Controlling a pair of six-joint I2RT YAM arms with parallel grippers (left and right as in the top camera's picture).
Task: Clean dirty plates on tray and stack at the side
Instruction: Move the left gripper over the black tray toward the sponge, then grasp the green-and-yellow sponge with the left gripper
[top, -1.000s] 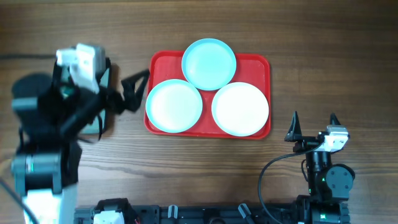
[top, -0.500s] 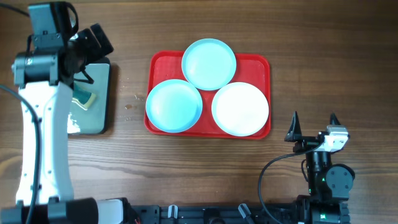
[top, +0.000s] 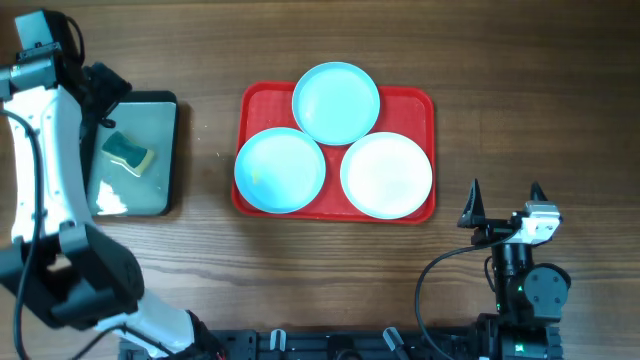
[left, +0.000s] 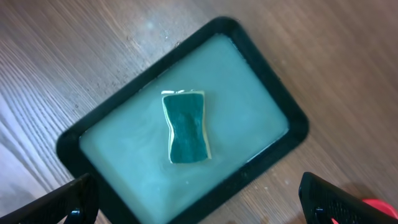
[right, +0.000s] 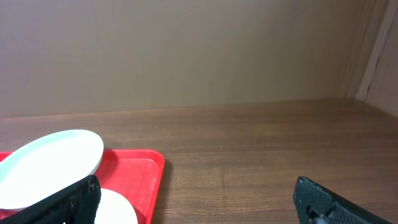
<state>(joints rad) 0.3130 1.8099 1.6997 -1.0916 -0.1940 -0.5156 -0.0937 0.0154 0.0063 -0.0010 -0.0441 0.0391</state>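
The red tray sits mid-table and holds three plates: an aqua-blue plate at the back, an aqua-blue plate at front left, and a white plate at front right. My left gripper is open and empty, held above the dark tray of greenish water where a green sponge lies. In the overhead view that gripper is at the far left. My right gripper is open and empty at the front right. Its wrist view shows the tray corner and the back plate.
The dark narrow tray with the sponge stands left of the red tray. Bare wood table lies between the two trays and to the right of the red tray.
My left arm swung from beside the red tray back to the far left over the dark tray. The sponge now lies uncovered in the water. The right arm has not moved.
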